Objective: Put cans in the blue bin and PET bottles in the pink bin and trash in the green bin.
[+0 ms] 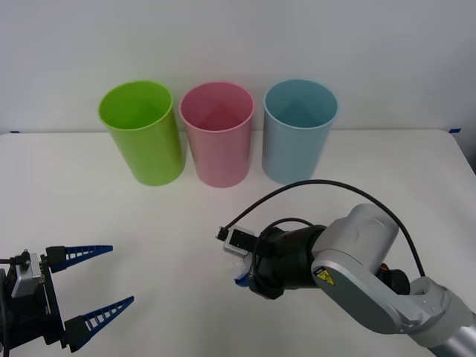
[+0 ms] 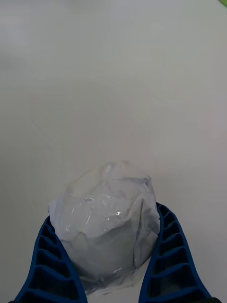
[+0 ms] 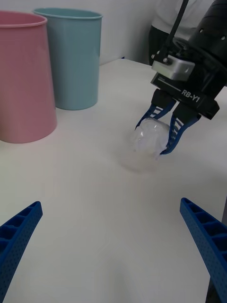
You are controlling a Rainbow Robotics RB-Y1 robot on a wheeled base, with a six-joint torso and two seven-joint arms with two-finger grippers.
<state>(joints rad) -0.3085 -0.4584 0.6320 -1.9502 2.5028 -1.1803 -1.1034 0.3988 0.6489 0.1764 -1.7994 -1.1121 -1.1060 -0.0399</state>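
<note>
Holding the trash (image 2: 105, 222) — a crumpled, glossy white ball — the right gripper (image 3: 159, 135) has its blue fingers clenched on either side of it, at the near centre of the table (image 1: 89, 201).

Step in hand: the lift; the ball is already clear of the surface. Next move, as judged: carry far and left, past the pink bin (image 1: 218, 134), then release over the green bin (image 1: 142, 132) (leftmost of three; rim high, so clearance is needed).

Blue bin (image 1: 299, 131): far right, not needed for this item.

Left gripper (image 1: 93, 290): near left, fingers spread wide, idle.

Views: the left wrist view shows the grasp side-on — the front view hides it behind the arm.
</note>
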